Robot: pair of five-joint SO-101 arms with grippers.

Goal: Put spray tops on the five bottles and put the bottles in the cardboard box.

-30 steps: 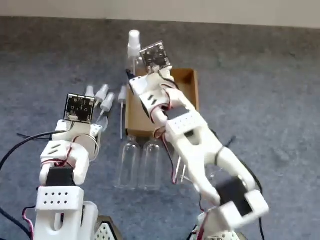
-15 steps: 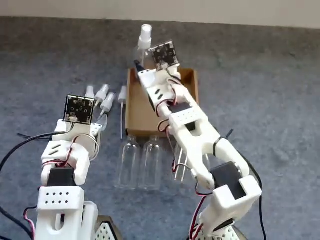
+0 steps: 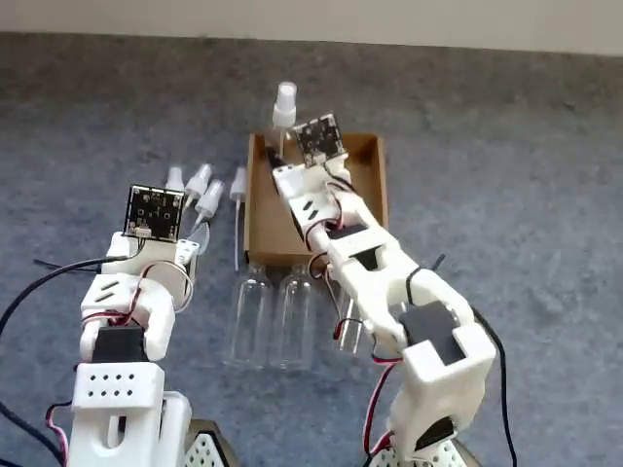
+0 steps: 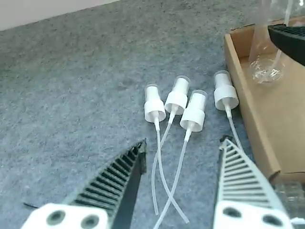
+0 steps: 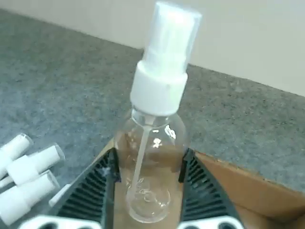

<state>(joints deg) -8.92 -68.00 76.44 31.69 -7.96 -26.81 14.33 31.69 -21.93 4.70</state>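
Observation:
A clear bottle with a white spray top [image 5: 152, 143] stands upright between the fingers of my right gripper [image 5: 147, 179], which is shut on it. In the high view this bottle [image 3: 284, 101] is at the far left corner of the cardboard box [image 3: 368, 156], with the right gripper [image 3: 278, 152] over the box. Whether the bottle's base [image 4: 265, 67] touches the box floor I cannot tell. Several loose spray tops [image 4: 177, 98] lie on the carpet just ahead of my open left gripper [image 4: 183, 150], which holds nothing. In the high view the left gripper [image 3: 193, 243] sits left of the box.
Two topless clear bottles [image 3: 251, 309] [image 3: 298, 311] lie side by side near the box's front wall, and a third [image 3: 350, 333] is partly under the right arm. The box wall [image 4: 250, 119] is close beside the spray tops [image 3: 200, 185]. Grey carpet covers the table.
The right arm carried the capped bottle to the right and lowered it into the box's far left corner. The left arm stayed still.

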